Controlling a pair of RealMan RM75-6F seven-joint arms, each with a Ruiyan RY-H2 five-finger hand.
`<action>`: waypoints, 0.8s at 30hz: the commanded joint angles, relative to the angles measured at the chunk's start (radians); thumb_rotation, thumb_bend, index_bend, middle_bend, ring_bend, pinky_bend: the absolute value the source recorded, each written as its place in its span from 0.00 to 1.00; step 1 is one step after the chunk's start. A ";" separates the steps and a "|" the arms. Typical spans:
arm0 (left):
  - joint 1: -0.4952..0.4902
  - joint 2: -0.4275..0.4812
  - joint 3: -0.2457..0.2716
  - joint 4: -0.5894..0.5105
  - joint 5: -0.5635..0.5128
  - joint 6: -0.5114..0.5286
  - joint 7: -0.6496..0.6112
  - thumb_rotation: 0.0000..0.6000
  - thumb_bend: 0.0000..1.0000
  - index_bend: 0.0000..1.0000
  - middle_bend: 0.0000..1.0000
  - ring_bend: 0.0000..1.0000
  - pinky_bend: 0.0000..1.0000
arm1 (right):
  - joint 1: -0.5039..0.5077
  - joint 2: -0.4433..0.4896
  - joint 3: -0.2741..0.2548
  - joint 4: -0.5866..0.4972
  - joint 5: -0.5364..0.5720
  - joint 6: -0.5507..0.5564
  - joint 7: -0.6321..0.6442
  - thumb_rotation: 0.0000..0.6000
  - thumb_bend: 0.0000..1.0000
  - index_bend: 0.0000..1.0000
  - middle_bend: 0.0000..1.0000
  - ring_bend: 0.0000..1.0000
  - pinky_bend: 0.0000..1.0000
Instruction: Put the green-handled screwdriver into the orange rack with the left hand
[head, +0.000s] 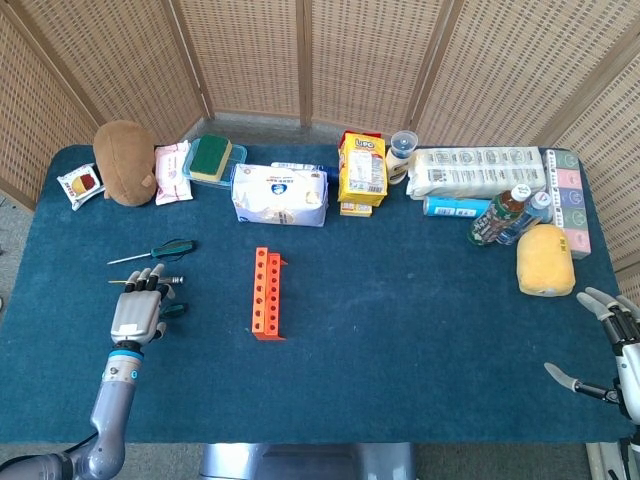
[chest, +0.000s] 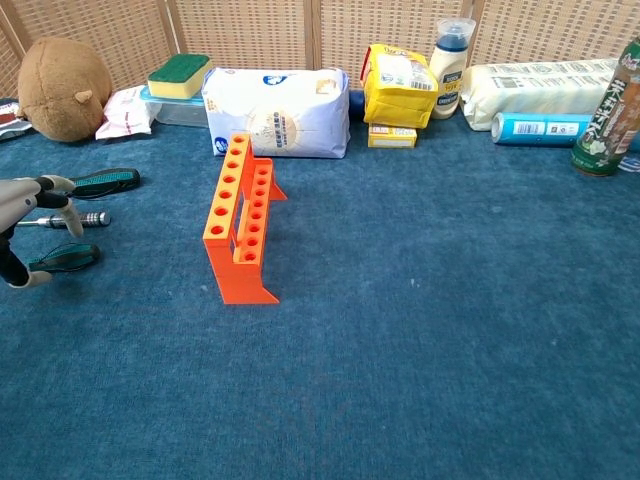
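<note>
Green-handled screwdriver (head: 172, 311) lay flat, long axis left-right, handle toward the orange rack (head: 267, 292); left robot hand (head: 138, 312) above it, fingers apart, empty; right robot hand (head: 612, 345) likewise spread; blue desk (head: 400, 330); wicker screens (head: 300, 55) behind.

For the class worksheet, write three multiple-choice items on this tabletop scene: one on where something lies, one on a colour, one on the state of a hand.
1. Where is the brown plush toy?
A. far left corner of the table
B. beside the orange rack
C. next to the right hand

2. What colour is the sponge on the clear box?
A. red with white
B. green with yellow
C. blue with black

3. What is the right hand doing?
A. holding a bottle
B. resting on the rack
C. open, holding nothing

Key: 1 A, the head view shows it at the far left by the snack packets; 2 B, green top over a yellow layer; 3 C, its fingers are spread at the table's right edge with nothing in them.
</note>
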 joint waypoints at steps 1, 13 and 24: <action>-0.003 -0.017 -0.002 -0.006 -0.020 0.014 0.018 0.98 0.27 0.37 0.00 0.00 0.09 | 0.000 -0.001 0.000 0.000 -0.001 -0.001 -0.002 0.77 0.04 0.14 0.13 0.14 0.06; -0.013 -0.039 -0.002 -0.013 -0.063 0.054 0.070 1.00 0.28 0.37 0.00 0.00 0.09 | 0.002 0.000 0.000 -0.001 0.002 -0.005 0.000 0.77 0.04 0.14 0.13 0.14 0.06; -0.028 -0.064 -0.009 -0.006 -0.096 0.070 0.095 1.00 0.34 0.37 0.00 0.00 0.09 | 0.002 -0.001 0.000 -0.002 0.002 -0.005 -0.002 0.77 0.04 0.14 0.13 0.14 0.06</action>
